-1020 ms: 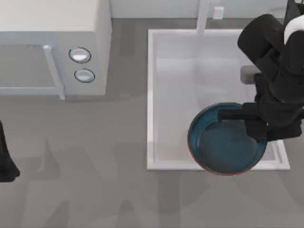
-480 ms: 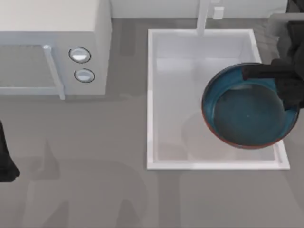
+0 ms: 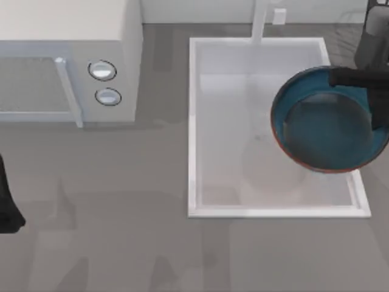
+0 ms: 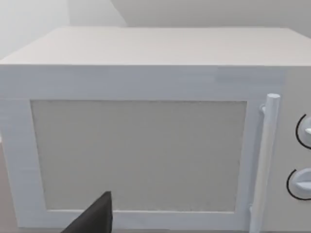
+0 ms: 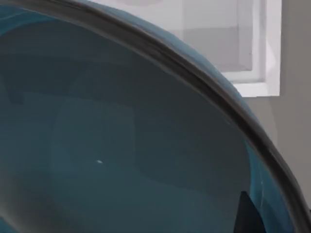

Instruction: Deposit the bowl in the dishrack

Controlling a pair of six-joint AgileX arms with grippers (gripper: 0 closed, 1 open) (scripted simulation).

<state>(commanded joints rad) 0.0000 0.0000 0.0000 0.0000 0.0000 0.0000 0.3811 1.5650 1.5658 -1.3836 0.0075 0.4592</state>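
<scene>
No text, label, brand, number or sign can be read on anything here.

The bowl (image 3: 328,118) I carry in my right gripper (image 3: 364,79) hangs over the white basin's (image 3: 193,121) right side; its left half lies open. The microwave (image 3: 67,55) blocks the table's (image 3: 121,243) far left.

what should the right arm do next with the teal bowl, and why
Probably carry the round teal-blue bowl with the reddish-brown rim further toward the top view's right. The right gripper holds it by the rim, raised above the white rectangular basin and overhanging its right edge, and only a dishrack's edge is in sight at the top right. The left arm sits parked at the left edge.
</scene>
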